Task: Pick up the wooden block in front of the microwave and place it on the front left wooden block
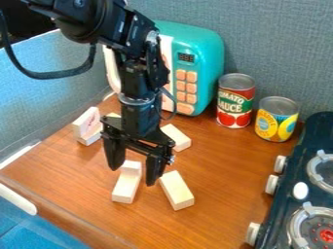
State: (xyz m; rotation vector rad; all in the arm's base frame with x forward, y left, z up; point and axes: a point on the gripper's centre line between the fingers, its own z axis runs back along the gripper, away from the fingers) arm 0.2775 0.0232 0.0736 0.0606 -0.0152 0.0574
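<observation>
Wooden blocks lie around the gripper, a teal toy microwave behind.

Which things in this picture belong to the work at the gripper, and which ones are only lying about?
Seem to belong:
open gripper
wooden block in front, nearest the fingers
right-hand block
block behind the gripper and left-hand blocks, less surely

Seem just lying about:
toy microwave
red can
yellow can
stove
</observation>
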